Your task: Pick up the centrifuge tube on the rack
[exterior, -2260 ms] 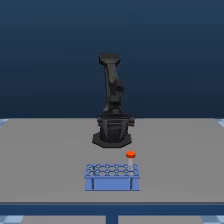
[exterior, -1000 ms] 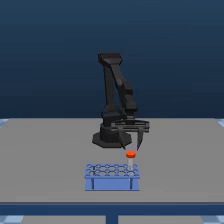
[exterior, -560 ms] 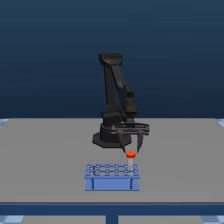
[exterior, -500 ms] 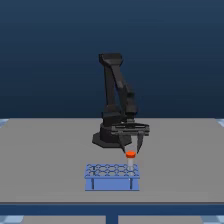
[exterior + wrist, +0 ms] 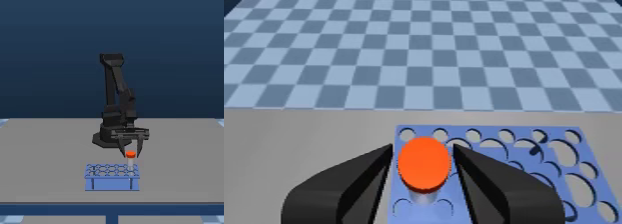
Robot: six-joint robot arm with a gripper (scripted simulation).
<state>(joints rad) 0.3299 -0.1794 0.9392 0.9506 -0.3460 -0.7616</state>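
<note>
The light-blue rack (image 5: 112, 177) sits on the grey table (image 5: 45, 155), its grid of holes up. At its far corner on the exterior view's right stands the centrifuge tube (image 5: 130, 156), orange cap up. The black gripper (image 5: 131, 154) has its fingers apart, flanking the cap. Behind lies a dark blue backdrop.

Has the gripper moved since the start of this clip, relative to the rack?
Yes. The gripper came down from near the arm and now straddles the orange-capped centrifuge tube at the rack's back corner on the exterior view's right.
</note>
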